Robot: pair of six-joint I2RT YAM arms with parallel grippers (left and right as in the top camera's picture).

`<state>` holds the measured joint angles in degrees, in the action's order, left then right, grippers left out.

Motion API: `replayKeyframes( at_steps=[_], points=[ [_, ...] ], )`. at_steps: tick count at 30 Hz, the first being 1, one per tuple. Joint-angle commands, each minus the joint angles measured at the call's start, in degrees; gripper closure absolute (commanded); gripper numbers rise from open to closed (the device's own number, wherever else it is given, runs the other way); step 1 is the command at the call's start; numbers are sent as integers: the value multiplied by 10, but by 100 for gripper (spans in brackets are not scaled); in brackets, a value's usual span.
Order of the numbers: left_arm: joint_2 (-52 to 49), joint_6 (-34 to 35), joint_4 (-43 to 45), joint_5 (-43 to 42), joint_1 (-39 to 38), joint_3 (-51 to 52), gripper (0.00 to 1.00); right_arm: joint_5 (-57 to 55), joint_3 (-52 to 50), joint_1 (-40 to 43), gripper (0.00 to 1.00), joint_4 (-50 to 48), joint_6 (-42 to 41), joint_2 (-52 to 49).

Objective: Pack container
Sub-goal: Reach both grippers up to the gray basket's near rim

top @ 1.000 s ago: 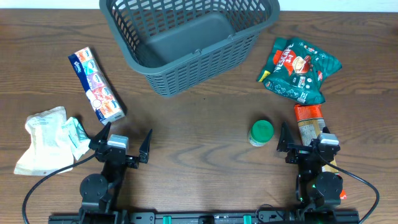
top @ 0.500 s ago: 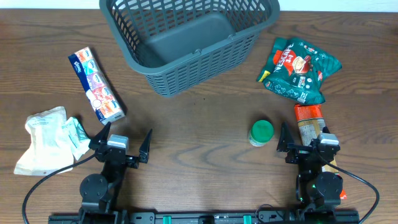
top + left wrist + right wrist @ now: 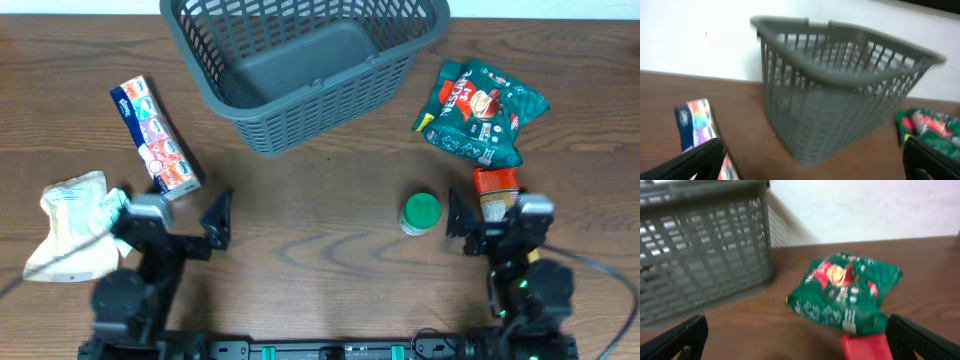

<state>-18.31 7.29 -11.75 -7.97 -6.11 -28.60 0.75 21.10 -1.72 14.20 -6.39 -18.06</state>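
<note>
The container (image 3: 300, 60), a large dark grey slotted basket, stands empty at the back middle; it also shows in the left wrist view (image 3: 840, 95) and the right wrist view (image 3: 700, 250). My left gripper (image 3: 175, 222) is open and empty near the front left, next to a colourful tissue pack (image 3: 153, 137). My right gripper (image 3: 495, 215) is open and empty at the front right, over a long red and tan packet. A green snack bag (image 3: 480, 110) lies behind it and shows in the right wrist view (image 3: 845, 292).
A small green-lidded jar (image 3: 420, 213) stands left of my right gripper. A white and pale green packet (image 3: 75, 215) lies at the far left, by my left arm. The tissue pack also shows in the left wrist view (image 3: 695, 125).
Both arms have lifted and moved. The left gripper has shifted left and back toward the packets; the right gripper has moved slightly back over the long red and tan packet. No object has moved.
</note>
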Motion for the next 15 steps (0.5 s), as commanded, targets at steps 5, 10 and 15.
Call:
replayKeyframes(
  at_steps=[5,10,15],
  points=[
    [-273,-19,-115,14,-1,-303,1,47,309,4,1,194,43,-269],
    [-450,-19,-313,14,-1,-554,1,99,541,4,1,387,71,-423],
    [-560,-22,-518,14,-1,-754,1,184,661,4,11,437,70,-495]
  ],
)
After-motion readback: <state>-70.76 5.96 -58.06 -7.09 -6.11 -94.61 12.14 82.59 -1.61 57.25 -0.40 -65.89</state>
